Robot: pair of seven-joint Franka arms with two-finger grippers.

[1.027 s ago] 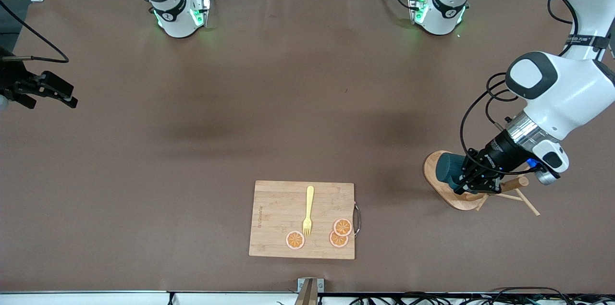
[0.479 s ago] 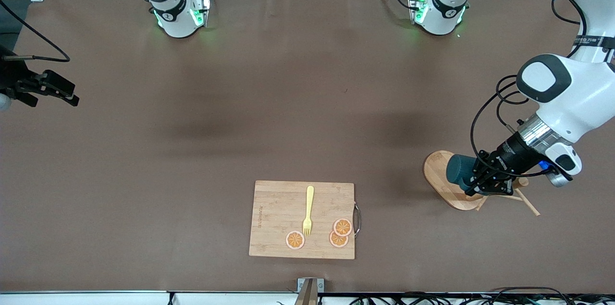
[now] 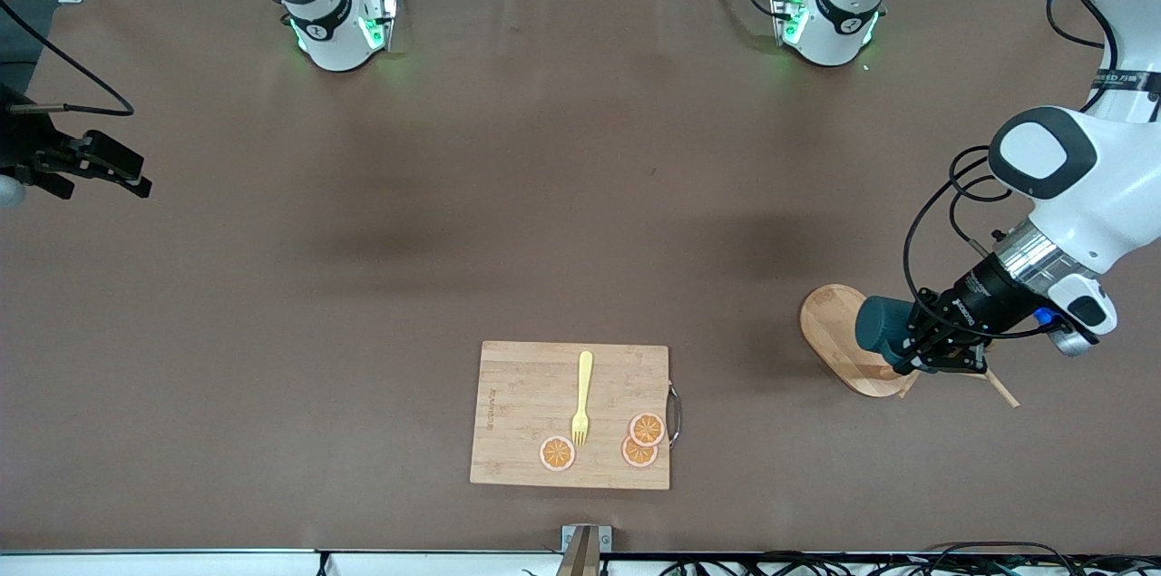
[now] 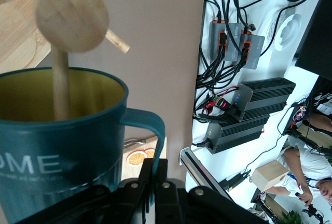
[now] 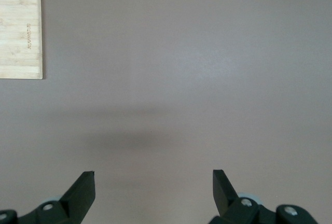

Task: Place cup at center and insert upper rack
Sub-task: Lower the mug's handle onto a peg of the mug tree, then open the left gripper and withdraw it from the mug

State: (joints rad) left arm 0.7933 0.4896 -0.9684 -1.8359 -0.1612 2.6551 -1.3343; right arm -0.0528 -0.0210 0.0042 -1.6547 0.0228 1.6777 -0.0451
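One cup, tipped sideways over the upper rack at four o'clock on the worktop, handle pinched by left gripper, likely for clearing the pegs; right gripper spread, idle at nine o'clock.

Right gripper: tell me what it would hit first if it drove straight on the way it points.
Only bare brown table. The right gripper, open, looks down at empty tabletop; the cutting board lies off to the side of that line. Depth to the surface is unclear.
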